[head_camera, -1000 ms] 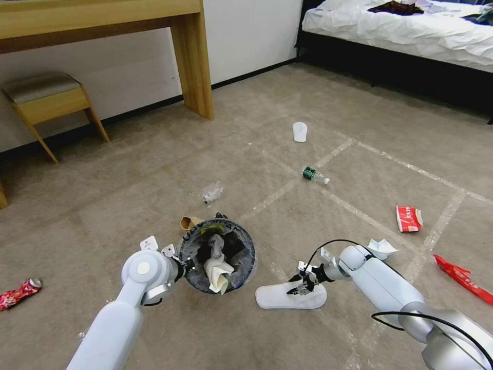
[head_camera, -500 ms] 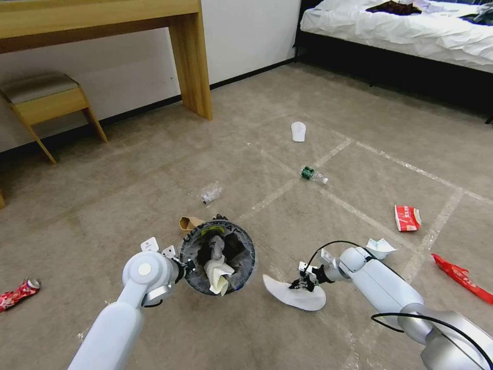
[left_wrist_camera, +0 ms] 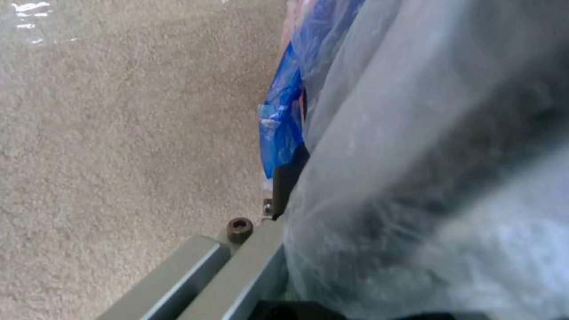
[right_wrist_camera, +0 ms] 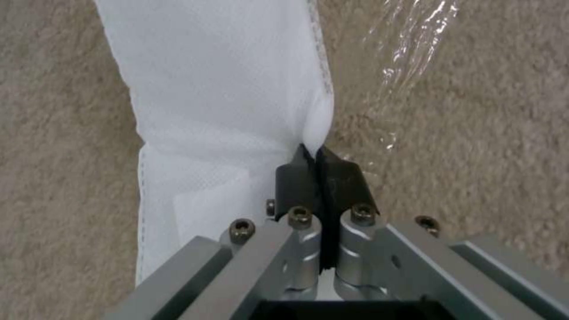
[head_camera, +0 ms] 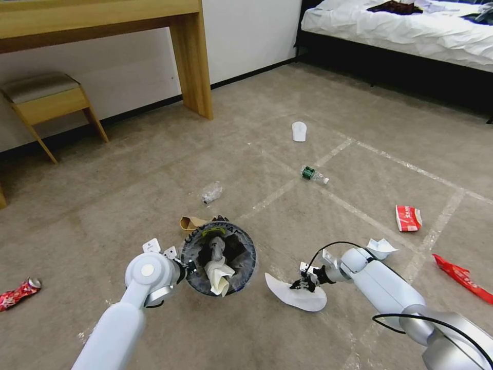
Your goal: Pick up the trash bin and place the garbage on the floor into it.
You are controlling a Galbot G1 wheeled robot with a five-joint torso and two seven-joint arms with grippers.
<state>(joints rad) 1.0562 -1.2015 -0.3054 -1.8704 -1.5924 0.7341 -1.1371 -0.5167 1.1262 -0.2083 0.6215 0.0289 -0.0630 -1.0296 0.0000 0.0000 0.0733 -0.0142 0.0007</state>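
Bin: the trash bin [head_camera: 220, 257] sits on the floor [head_camera: 154, 169] at the front left, paper inside, bag rim gripped.
Left gripper [head_camera: 189, 267]: jaws clamped on the bin's rim.
Slipper: a white slipper [head_camera: 295, 295], just right of the bin, one edge lifted.
Right gripper [head_camera: 304, 282]: jaws together, pinching the slipper's edge.
Further right: crumpled paper [head_camera: 381, 247], red wrappers [head_camera: 409, 218].

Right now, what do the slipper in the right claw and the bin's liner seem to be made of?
Slipper: probably thin non-woven fabric, matte white; fine dimpled weave, stitched edge, it puckers where the right claw pinches. Bin liner: thin clear plastic film, glossy, wrinkled, with a blue edge.
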